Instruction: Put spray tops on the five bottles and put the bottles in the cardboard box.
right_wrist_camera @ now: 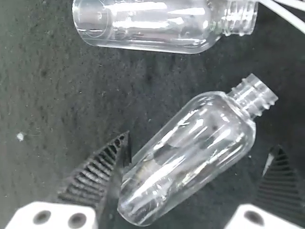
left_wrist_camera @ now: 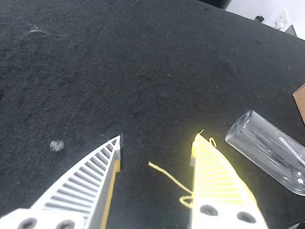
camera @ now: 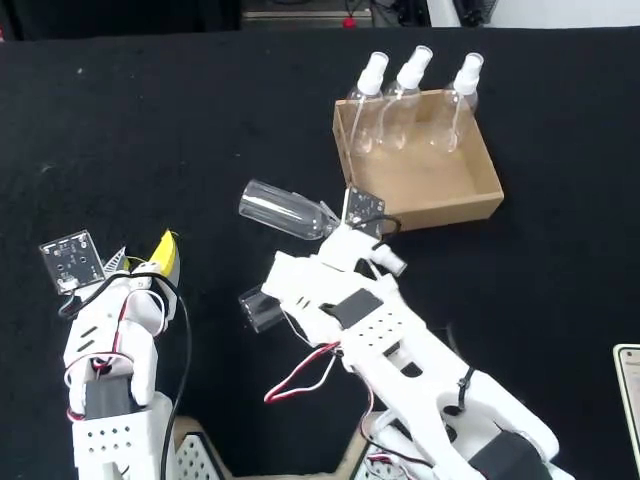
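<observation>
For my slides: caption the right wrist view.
Open right tool straddles an uncapped bottle lying on the black table.

Lying bare along the far left of the counter (camera: 150, 120), ahead of the left gripper (left_wrist_camera: 158, 137). Crowding the middle with two capless bottles on their sides: farther bottle (camera: 285, 210) just beside the cardboard box (camera: 480, 200), nearer bottle (right_wrist_camera: 190, 157) between the spread jaws of the right gripper (right_wrist_camera: 201, 143). Blocking the box's far wall (three sprayed bottles (camera: 415, 95) leaning there), leaving its near floor free.
</observation>
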Motion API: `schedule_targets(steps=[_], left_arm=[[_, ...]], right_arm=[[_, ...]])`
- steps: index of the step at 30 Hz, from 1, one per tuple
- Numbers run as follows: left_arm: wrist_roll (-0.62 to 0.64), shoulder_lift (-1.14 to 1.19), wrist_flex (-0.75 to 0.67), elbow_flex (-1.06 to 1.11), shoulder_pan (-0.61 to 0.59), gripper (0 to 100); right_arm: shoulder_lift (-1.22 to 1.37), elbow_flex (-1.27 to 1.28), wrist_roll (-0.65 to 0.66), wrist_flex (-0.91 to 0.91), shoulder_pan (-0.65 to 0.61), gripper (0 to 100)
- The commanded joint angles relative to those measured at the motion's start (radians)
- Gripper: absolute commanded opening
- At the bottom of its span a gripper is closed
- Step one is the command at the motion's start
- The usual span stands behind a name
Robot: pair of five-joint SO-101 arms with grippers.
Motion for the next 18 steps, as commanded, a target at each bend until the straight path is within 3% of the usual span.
schedule_targets(steps=[1,5,18], left_arm=[[-0.008,-0.014,-0.017,0.021,-0.004,23],[-0.008,-0.014,-0.017,0.021,-0.007,23],[-0.008,-0.014,-0.017,0.021,-0.007,23]], right_arm=[[0.070,-0.012,-0.003,-0.071,-0.002,39.5],[0.174,-0.021,-0.003,-0.135,0.037,39.5],[0.137,-0.081,0.002,0.026,0.063,39.5]])
